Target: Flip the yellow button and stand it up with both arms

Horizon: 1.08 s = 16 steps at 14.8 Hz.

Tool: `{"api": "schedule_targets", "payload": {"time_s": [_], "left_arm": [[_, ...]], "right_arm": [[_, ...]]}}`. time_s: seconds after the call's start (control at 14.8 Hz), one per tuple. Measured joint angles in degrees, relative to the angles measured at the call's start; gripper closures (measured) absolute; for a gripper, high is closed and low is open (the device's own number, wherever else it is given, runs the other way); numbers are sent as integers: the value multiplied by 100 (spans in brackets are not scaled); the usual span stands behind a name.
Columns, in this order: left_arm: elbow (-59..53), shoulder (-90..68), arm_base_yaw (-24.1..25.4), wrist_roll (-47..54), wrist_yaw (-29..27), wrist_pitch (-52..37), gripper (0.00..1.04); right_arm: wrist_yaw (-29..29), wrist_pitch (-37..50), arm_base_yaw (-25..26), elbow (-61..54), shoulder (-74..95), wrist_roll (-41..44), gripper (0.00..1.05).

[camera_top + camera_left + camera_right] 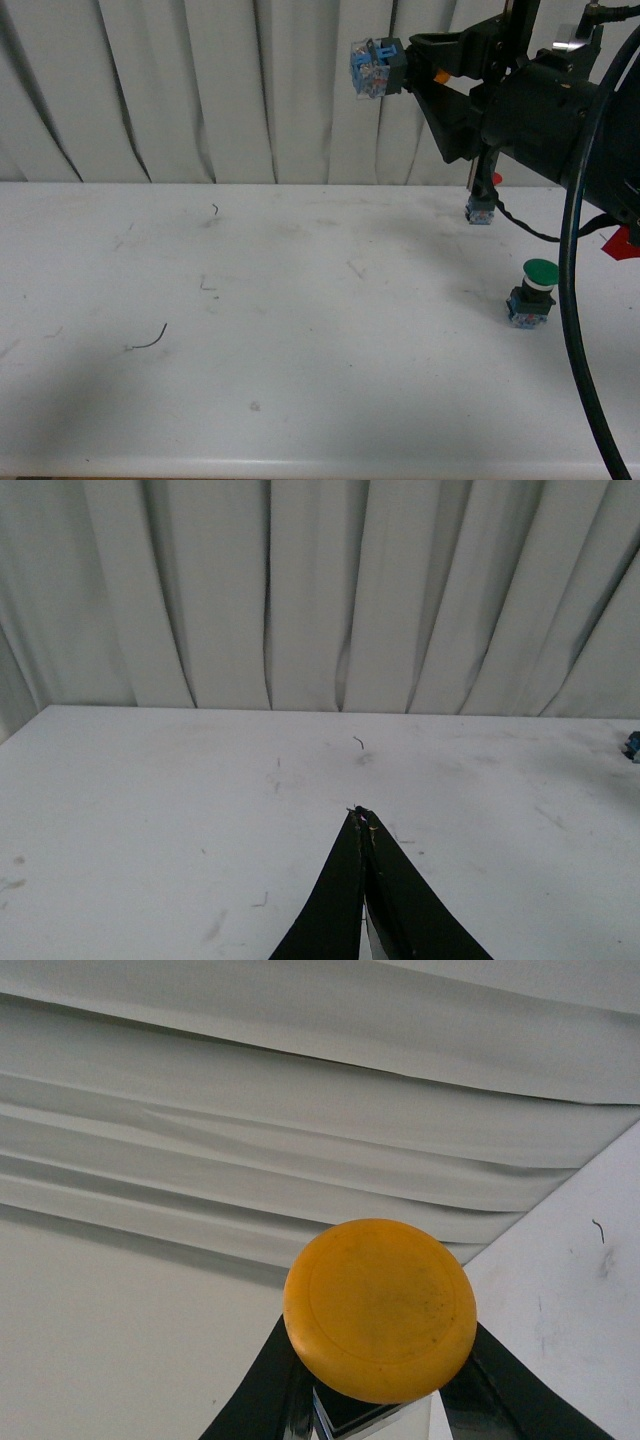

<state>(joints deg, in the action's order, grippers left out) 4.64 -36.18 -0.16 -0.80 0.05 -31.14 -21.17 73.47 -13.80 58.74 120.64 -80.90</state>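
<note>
High above the table's back right, my right gripper [418, 62] is shut on the yellow button [371, 68]. The button lies sideways in the air, its blue-grey contact block pointing left and only a sliver of the orange cap showing by the fingers. In the right wrist view the round yellow cap [380, 1308] faces the camera, with the gripper [380, 1385] and its black fingers [268, 1392] pressed on either side below it. My left gripper [361, 818] is shut on nothing, its tips meeting in a point over the bare white table [180, 810]. The left arm is out of the front view.
A green-capped button [533, 293] stands on the table [300, 300] at the right. A red-capped button [482, 207] stands further back, partly behind the right arm. A thick black cable [580, 330] hangs down the right side. A short stray wire [150, 340] lies front left. Grey curtains hang behind.
</note>
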Motion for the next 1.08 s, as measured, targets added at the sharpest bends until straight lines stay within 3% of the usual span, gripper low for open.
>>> {"api": "schedule_targets", "payload": {"time_s": [0.27,0.34,1.08], "left_arm": [[-216,750,20,-2,-9,535,103],[-345,822,20,-2,-9,293,103],[-413,2382,20,-2,-9,1871,103]], "right_arm": [[-13,-2,37,-42,-2,7,75],[-13,-4,37,-44,-2,17,75],[-63,-2,33,-44,-2,111,75]]}}
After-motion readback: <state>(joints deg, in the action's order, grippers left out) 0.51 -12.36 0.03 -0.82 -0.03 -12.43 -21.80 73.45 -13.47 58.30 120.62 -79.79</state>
